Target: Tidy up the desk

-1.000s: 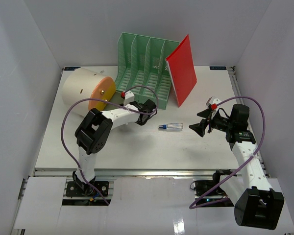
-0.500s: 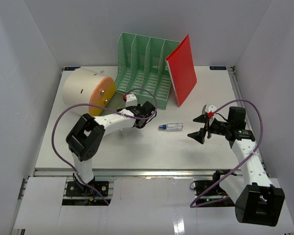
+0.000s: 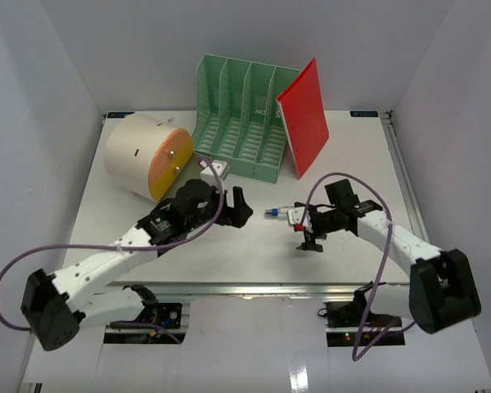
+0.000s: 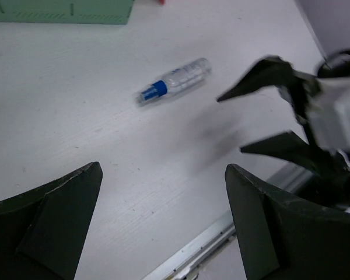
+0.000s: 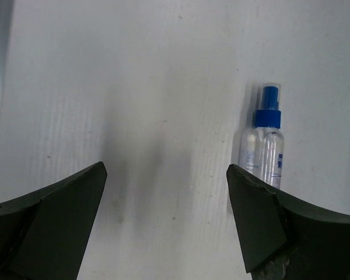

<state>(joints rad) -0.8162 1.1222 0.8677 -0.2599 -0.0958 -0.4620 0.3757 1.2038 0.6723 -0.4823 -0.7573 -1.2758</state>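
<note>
White counter (image 3: 254, 255) spans the booth wall to wall. Near its middle a small clear spray bottle (image 5: 263, 146) with a blue cap lies on its side. The right tool (image 3: 304, 228) is spread wide, with the bottle just outside its gap. The left tool (image 3: 239, 206) faces it, equally wide and empty. The step in hand looks like reaching for the bottle. Next, the right tool should shift sideways to straddle it, then lower. A green file rack (image 3: 241, 123) stands behind.

White desk (image 3: 254, 255), green rack (image 3: 237, 123), red folder (image 3: 305, 119)
</note>
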